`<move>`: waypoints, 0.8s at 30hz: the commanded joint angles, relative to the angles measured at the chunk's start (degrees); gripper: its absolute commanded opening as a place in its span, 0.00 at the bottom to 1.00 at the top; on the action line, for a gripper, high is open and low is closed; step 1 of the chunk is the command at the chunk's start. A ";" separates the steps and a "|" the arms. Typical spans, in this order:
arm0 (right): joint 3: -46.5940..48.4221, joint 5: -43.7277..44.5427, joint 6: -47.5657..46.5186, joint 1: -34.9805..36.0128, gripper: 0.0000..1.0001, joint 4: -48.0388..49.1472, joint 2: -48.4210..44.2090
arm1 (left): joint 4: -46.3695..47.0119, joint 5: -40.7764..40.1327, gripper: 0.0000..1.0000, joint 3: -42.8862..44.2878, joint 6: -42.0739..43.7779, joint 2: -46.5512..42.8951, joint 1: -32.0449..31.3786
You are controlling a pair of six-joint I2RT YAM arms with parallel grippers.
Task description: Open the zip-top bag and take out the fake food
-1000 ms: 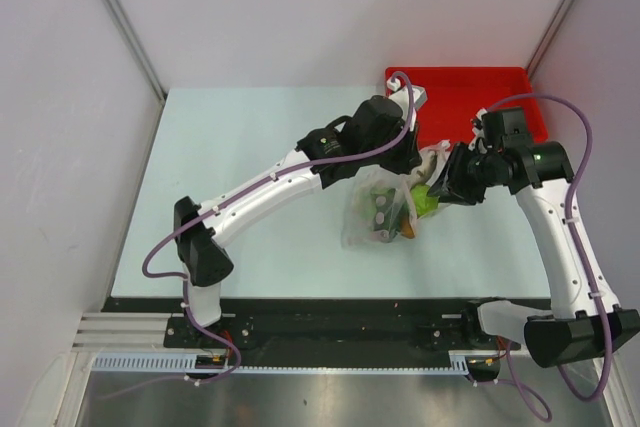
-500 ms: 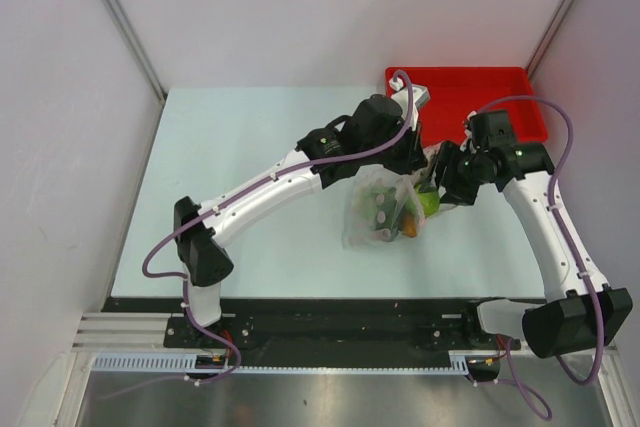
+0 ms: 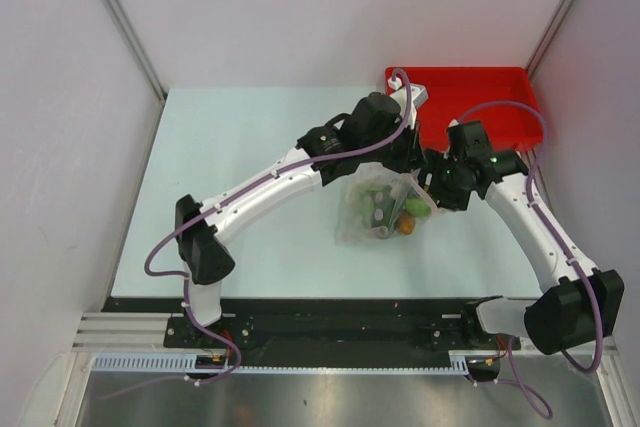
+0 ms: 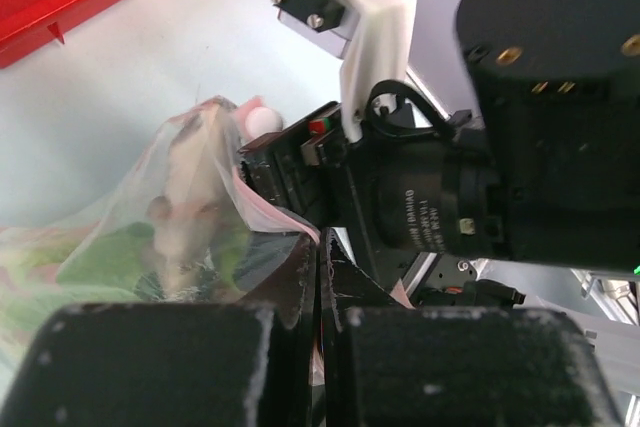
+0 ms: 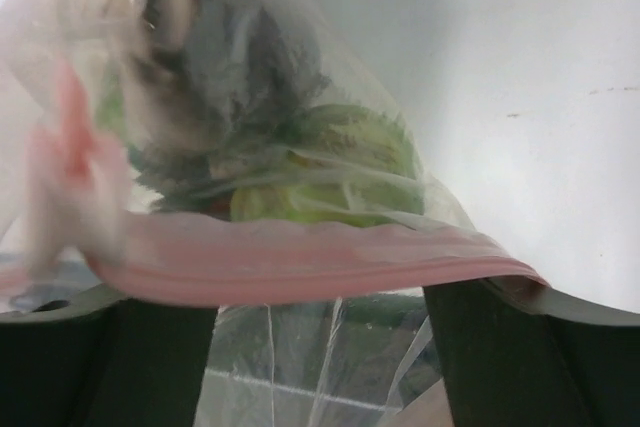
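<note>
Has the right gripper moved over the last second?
Yes. The right gripper has shifted left along the red tray's near edge, closer to the bag.

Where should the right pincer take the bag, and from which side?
Probably the pink zip strip, away from where the left pincer pinches it. Come from the right of the bag: the mouth faces that way, and the strip lies flat across the open gap of the right pincer.

You see a clear, crinkly plastic zip-top bag with a smooth pinkish zip strip, glossy green plastic fake food inside, a shiny red plastic tray, a matt pale table.
</note>
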 commanded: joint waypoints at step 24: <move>0.68 -1.96 5.87 0.65 0.00 5.41 -14.34 | 7.10 1.67 0.00 -7.04 -1.59 -4.74 2.17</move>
